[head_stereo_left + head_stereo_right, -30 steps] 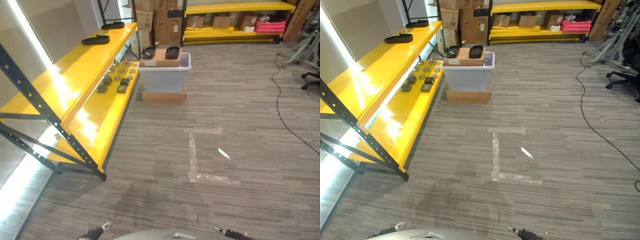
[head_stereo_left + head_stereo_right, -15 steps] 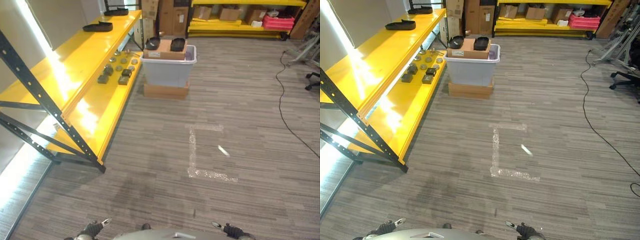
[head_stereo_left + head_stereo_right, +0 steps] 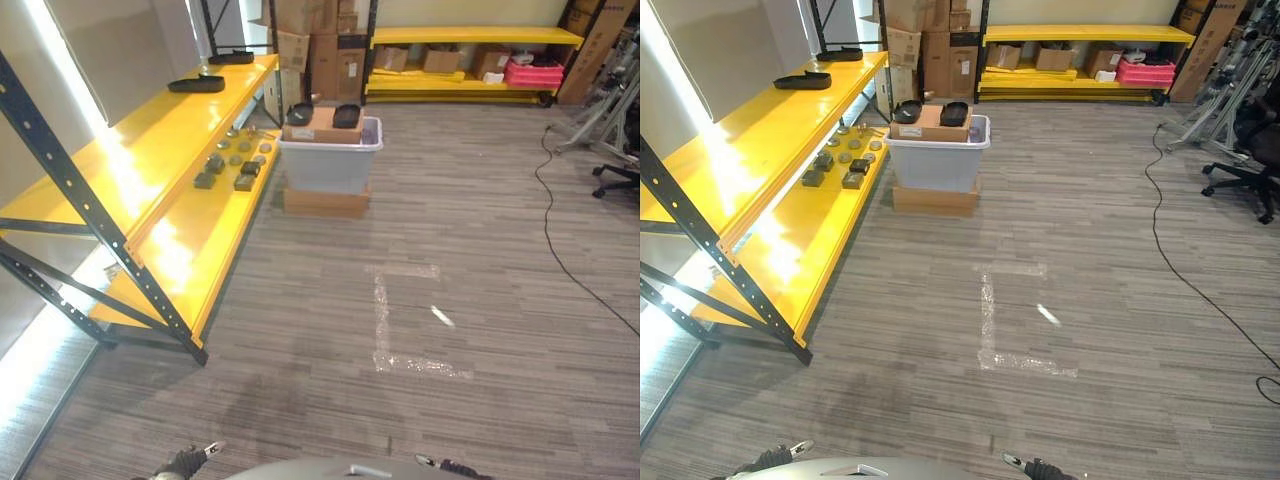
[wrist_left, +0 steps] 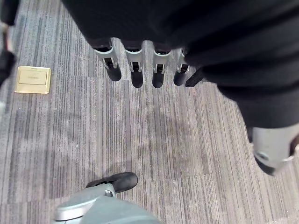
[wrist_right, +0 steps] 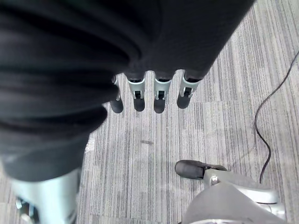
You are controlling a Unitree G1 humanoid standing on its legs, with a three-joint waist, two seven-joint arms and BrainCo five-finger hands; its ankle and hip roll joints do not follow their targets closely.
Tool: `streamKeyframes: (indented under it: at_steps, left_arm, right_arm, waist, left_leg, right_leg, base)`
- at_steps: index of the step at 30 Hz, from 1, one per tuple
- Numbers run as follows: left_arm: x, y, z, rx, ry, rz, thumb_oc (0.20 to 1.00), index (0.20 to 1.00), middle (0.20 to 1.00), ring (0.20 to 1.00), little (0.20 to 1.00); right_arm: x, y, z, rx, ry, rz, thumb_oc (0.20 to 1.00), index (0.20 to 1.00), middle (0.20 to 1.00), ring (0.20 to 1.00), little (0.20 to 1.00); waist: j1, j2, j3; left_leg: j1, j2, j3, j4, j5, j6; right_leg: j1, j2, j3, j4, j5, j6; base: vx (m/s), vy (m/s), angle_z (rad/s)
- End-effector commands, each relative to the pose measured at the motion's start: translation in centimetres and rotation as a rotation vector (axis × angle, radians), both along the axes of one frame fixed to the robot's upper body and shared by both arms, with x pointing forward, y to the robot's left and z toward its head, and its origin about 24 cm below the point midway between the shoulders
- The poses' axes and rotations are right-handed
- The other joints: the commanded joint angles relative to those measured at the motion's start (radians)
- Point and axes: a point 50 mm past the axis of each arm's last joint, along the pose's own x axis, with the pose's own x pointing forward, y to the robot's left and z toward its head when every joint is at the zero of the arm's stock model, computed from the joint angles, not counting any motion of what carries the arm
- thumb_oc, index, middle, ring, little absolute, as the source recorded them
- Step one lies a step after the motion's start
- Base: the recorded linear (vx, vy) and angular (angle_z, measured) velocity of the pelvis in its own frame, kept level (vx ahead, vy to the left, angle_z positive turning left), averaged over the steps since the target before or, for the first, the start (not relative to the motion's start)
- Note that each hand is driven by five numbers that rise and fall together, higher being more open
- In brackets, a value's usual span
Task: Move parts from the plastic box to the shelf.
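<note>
While both hands hang empty at the robot's sides, the parts wait well ahead across the floor. The left hand [image 4: 135, 70] has its silver dark-tipped fingers straight and slightly apart over bare carpet, holding nothing; the right hand [image 5: 149, 95] hangs the same way, fingers straight and loose, empty.

Two black shallow moulded parts [image 3: 322, 113] rest on a brown cardboard box [image 3: 322, 127] that sits in the pale grey plastic box [image 3: 330, 160], which itself stands on a flat cardboard base [image 3: 325, 202] just beside the long yellow steel shelf [image 3: 190, 215]. They look like thin rigid plastic or rubber shells, so I judge them light and stiff, probably a little slick; a pinch across a raised rim, thumb inside and fingers outside, seems the safest hold. Their exact form is too small to tell.

Small dark blocks and round pieces [image 3: 232, 165] already lie on the lower yellow level near the box, and two more black moulded parts [image 3: 197, 84] sit on the upper level. Both levels are glossy, with bright glare, so a part set down may slide.

Grey striped carpet tiles [image 3: 450, 230] cover the room, marked with a three-sided bracket of pale tape [image 3: 385, 335]. Another yellow rack with cartons [image 3: 460, 55] stands at the far wall.
</note>
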Motion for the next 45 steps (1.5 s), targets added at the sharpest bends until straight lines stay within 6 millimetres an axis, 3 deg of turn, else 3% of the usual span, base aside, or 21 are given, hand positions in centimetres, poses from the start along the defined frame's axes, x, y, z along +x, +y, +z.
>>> streamKeyframes:
  at_steps: [1, 9, 13, 14, 16, 18, 21, 23, 24, 26, 29, 30, 33, 35, 36, 37, 39, 41, 42, 44, 45]
  left_arm:
    - [1.2, 0.2, 0.2, 0.012, -0.006, 0.025, 1.0, 1.0, 1.0, 1.0, 1.0]
    - [1.2, -0.2, 0.1, 0.001, -0.002, 0.006, 1.0, 1.0, 1.0, 1.0, 1.0]
    - [1.7, 0.2, 0.3, 0.014, -0.013, 0.008, 1.0, 1.0, 1.0, 1.0, 1.0]
    - [2.1, 0.5, 0.4, 0.024, -0.019, -0.002, 1.0, 1.0, 1.0, 1.0, 1.0]
    - [2.3, 0.8, 0.5, 0.033, -0.024, -0.003, 1.0, 1.0, 1.0, 1.0, 1.0]
    - [2.7, 0.9, 0.6, 0.038, -0.03, -0.013, 1.0, 1.0, 1.0, 1.0, 1.0]
    - [2.4, 1.1, 0.6, 0.041, -0.013, -0.013, 1.0, 1.0, 1.0, 1.0, 1.0]
    - [2.4, 1.1, 0.6, 0.042, -0.013, -0.015, 1.0, 1.0, 1.0, 1.0, 1.0]
    - [2.7, 1.1, 0.7, 0.043, -0.021, -0.021, 1.0, 1.0, 1.0, 1.0, 1.0]
    - [3.0, 1.0, 0.7, 0.039, -0.027, -0.028, 1.0, 1.0, 1.0, 1.0, 1.0]
    - [3.0, 0.7, 0.7, 0.033, -0.027, -0.039, 1.0, 1.0, 1.0, 1.0, 1.0]
    - [3.1, 0.5, 0.6, 0.034, -0.034, -0.05, 1.0, 1.0, 1.0, 1.0, 1.0]
    - [3.9, 0.6, 0.9, 0.037, -0.076, -0.035, 1.0, 1.0, 1.0, 1.0, 1.0]
    - [4.7, 0.6, 1.2, 0.031, -0.111, -0.02, 1.0, 1.0, 1.0, 1.0, 1.0]
    - [5.5, 0.7, 1.5, 0.046, -0.136, -0.046, 1.0, 1.0, 1.0, 1.0, 1.0]
    - [5.5, 0.7, 1.5, 0.046, -0.136, -0.046, 1.0, 1.0, 1.0, 1.0, 1.0]
    - [5.7, 0.9, 1.6, 0.053, -0.144, -0.036, 1.0, 1.0, 1.0, 1.0, 1.0]
    - [5.0, 1.3, 1.4, 0.058, -0.121, -0.016, 1.0, 1.0, 1.0, 1.0, 1.0]
    - [4.3, 1.5, 1.3, 0.064, -0.1, -0.013, 1.0, 1.0, 1.0, 1.0, 1.0]
    - [3.9, 1.5, 1.2, 0.065, -0.086, -0.014, 1.0, 1.0, 1.0, 1.0, 1.0]
    - [1.9, 1.3, 0.6, 0.061, -0.013, -0.039, 1.0, 1.0, 1.0, 1.0, 1.0]
  right_arm:
    - [-0.2, 0.2, -0.1, -0.002, 0.043, 0.024, 1.0, 1.0, 1.0, 1.0, 1.0]
    - [0.0, 0.0, 0.0, -0.015, 0.038, 0.028, 1.0, 1.0, 1.0, 1.0, 1.0]
    - [1.0, 0.2, 0.1, -0.012, 0.009, 0.032, 1.0, 1.0, 1.0, 1.0, 1.0]
    - [1.5, 0.4, 0.1, -0.006, -0.007, 0.038, 1.0, 1.0, 1.0, 1.0, 1.0]
    - [2.0, 0.5, 0.2, -0.006, -0.015, 0.055, 1.0, 1.0, 1.0, 1.0, 1.0]
    - [2.3, 0.8, 0.2, -0.002, -0.024, 0.058, 1.0, 1.0, 1.0, 1.0, 1.0]
    - [2.1, 0.9, 0.1, 0.0, -0.013, 0.065, 1.0, 1.0, 1.0, 1.0, 1.0]
    - [1.7, 0.7, 0.1, -0.007, -0.001, 0.064, 1.0, 1.0, 1.0, 1.0, 1.0]
    - [1.2, 0.5, 0.0, -0.014, 0.02, 0.059, 1.0, 1.0, 1.0, 1.0, 1.0]
    - [0.9, 0.4, 0.0, -0.02, 0.029, 0.059, 1.0, 1.0, 1.0, 1.0, 1.0]
    - [0.3, 0.3, -0.1, -0.022, 0.049, 0.06, 1.0, 1.0, 1.0, 1.0, 1.0]
    - [-0.2, 0.3, -0.1, -0.024, 0.053, 0.051, 1.0, 1.0, 1.0, 1.0, 1.0]
    - [-0.2, 0.0, -0.1, -0.033, 0.05, 0.052, 1.0, 1.0, 1.0, 1.0, 1.0]
    - [0.3, -0.7, 0.3, -0.056, 0.026, 0.04, 1.0, 1.0, 1.0, 1.0, 1.0]
    - [1.8, -1.8, 0.9, -0.092, -0.011, 0.054, 1.0, 1.0, 1.0, 1.0, 1.0]
    - [1.8, -1.8, 0.9, -0.092, -0.012, 0.054, 1.0, 1.0, 1.0, 1.0, 1.0]
    - [3.0, -2.5, 1.4, -0.117, -0.044, 0.067, 1.0, 1.0, 1.0, 1.0, 1.0]
    - [3.6, -2.9, 1.8, -0.134, -0.057, 0.085, 1.0, 1.0, 1.0, 1.0, 1.0]
    - [4.0, -3.2, 2.0, -0.15, -0.068, 0.094, 1.0, 1.0, 1.0, 1.0, 1.0]
    - [4.1, -3.3, 2.1, -0.154, -0.071, 0.098, 1.0, 1.0, 1.0, 1.0, 1.0]
    - [5.2, -3.1, 2.3, -0.161, -0.103, 0.125, 1.0, 1.0, 1.0, 1.0, 1.0]
  waist:
    - [0.011, -0.033, 0.007]
    - [0.008, -0.033, 0.016]
    - [0.004, -0.03, 0.05]
    - [-0.006, -0.028, 0.08]
    - [-0.006, -0.027, 0.109]
    - [-0.006, -0.014, 0.129]
    - [-0.008, -0.022, 0.122]
    - [-0.015, -0.031, 0.115]
    - [-0.029, -0.036, 0.112]
    - [-0.036, -0.036, 0.111]
    - [-0.04, -0.042, 0.1]
    - [-0.048, -0.042, 0.077]
    - [-0.045, -0.043, 0.075]
    - [-0.036, -0.049, 0.103]
    - [-0.022, -0.058, 0.139]
    - [-0.024, -0.057, 0.139]
    - [-0.016, -0.062, 0.156]
    - [0.0, -0.067, 0.155]
    - [0.009, -0.057, 0.151]
    - [0.021, -0.054, 0.151]
    - [0.04, -0.042, 0.143]
  left_leg:
    - [-0.001, 0.028, -0.017, 0.005, -0.066, -0.042]
    - [-0.003, 0.017, -0.013, 0.041, -0.089, -0.029]
    - [-0.015, 0.015, -0.016, 0.06, -0.097, -0.002]
    - [-0.009, 0.011, -0.024, 0.069, -0.102, 0.013]
    - [0.002, 0.004, -0.022, 0.078, -0.108, 0.028]
    - [0.012, 0.014, -0.021, 0.084, -0.116, 0.031]
    - [0.044, 0.014, -0.019, 0.058, -0.129, 0.024]
    - [0.056, 0.013, -0.024, 0.042, -0.138, 0.014]
    - [0.062, 0.014, -0.038, 0.038, -0.145, 0.008]
    - [0.067, 0.019, -0.049, 0.038, -0.151, 0.002]
    - [0.081, 0.028, -0.061, 0.04, -0.166, -0.009]
    - [0.081, 0.059, -0.074, 0.074, -0.185, -0.033]
    - [0.045, 0.082, -0.087, 0.187, -0.189, -0.064]
    - [-0.042, 0.069, -0.108, 0.353, -0.134, -0.083]
    - [-0.125, 0.043, -0.119, 0.489, -0.082, -0.089]
    - [-0.128, 0.043, -0.121, 0.494, -0.083, -0.089]
    - [-0.18, 0.052, -0.092, 0.464, -0.073, -0.09]
    - [-0.198, 0.055, -0.061, 0.345, -0.097, -0.087]
    - [-0.227, 0.048, -0.061, 0.246, -0.061, -0.086]
    - [-0.225, 0.039, -0.067, 0.2, -0.04, -0.085]
    - [-0.273, 0.026, -0.088, 0.095, 0.027, -0.085]
  right_leg:
    - [0.028, -0.111, 0.004, 0.007, -0.039, 0.111]
    - [0.014, -0.127, 0.018, 0.067, -0.052, 0.116]
    - [-0.107, -0.13, 0.062, 0.277, -0.068, 0.136]
    - [-0.172, -0.135, 0.095, 0.415, -0.031, 0.154]
    - [-0.223, -0.15, 0.105, 0.525, 0.042, 0.166]
    - [-0.269, -0.151, 0.091, 0.575, 0.033, 0.159]
    - [-0.264, -0.166, 0.028, 0.435, 0.009, 0.145]
    - [-0.258, -0.153, 0.01, 0.295, 0.029, 0.14]
    - [-0.276, -0.113, 0.065, 0.235, 0.041, 0.136]
    - [-0.279, -0.094, 0.098, 0.22, 0.046, 0.133]
    - [-0.261, -0.077, 0.103, 0.191, 0.044, 0.122]
    - [-0.227, -0.055, 0.097, 0.166, 0.021, 0.099]
    - [-0.193, -0.045, 0.076, 0.139, 0.007, 0.078]
    - [-0.156, -0.045, 0.068, 0.11, 0.01, 0.058]
    - [-0.126, -0.052, 0.056, 0.083, 0.007, 0.044]
    - [-0.127, -0.052, 0.054, 0.082, 0.007, 0.044]
    - [-0.101, -0.063, 0.045, 0.062, -0.004, 0.044]
    - [-0.078, -0.07, 0.039, 0.047, -0.014, 0.054]
    - [-0.068, -0.057, 0.036, 0.037, -0.019, 0.058]
    - [-0.054, -0.053, 0.041, 0.034, -0.025, 0.06]
    - [-0.027, -0.028, 0.071, 0.026, -0.058, 0.059]
  base:
    - [0.0, 0.0, 0.0]
    - [0.01, 0.041, 0.0]
    - [-0.06, 0.112, -0.06]
    - [-0.04, 0.179, -0.07]
    - [-0.03, 0.138, 0.1]
    - [0.04, 0.069, -0.06]
    - [0.16, -0.033, -0.11]
    - [0.23, -0.111, -0.13]
    - [0.2, -0.089, -0.11]
    - [0.22, -0.113, 0.12]
    - [0.22, -0.151, 0.52]
    - [0.33, -0.292, 0.52]
    - [0.24, -0.219, 0.31]
    - [0.09, -0.15, 0.1]
    - [0.06, -0.13, 0.1]
    - [0.07, -0.097, 0.24]
    - [0.12, -0.045, 0.11]
    - [0.26, -0.022, 0.1]
    - [0.28, 0.011, 0.24]
    - [0.27, 0.044, 0.08]
    - [0.37, 0.099, -0.24]
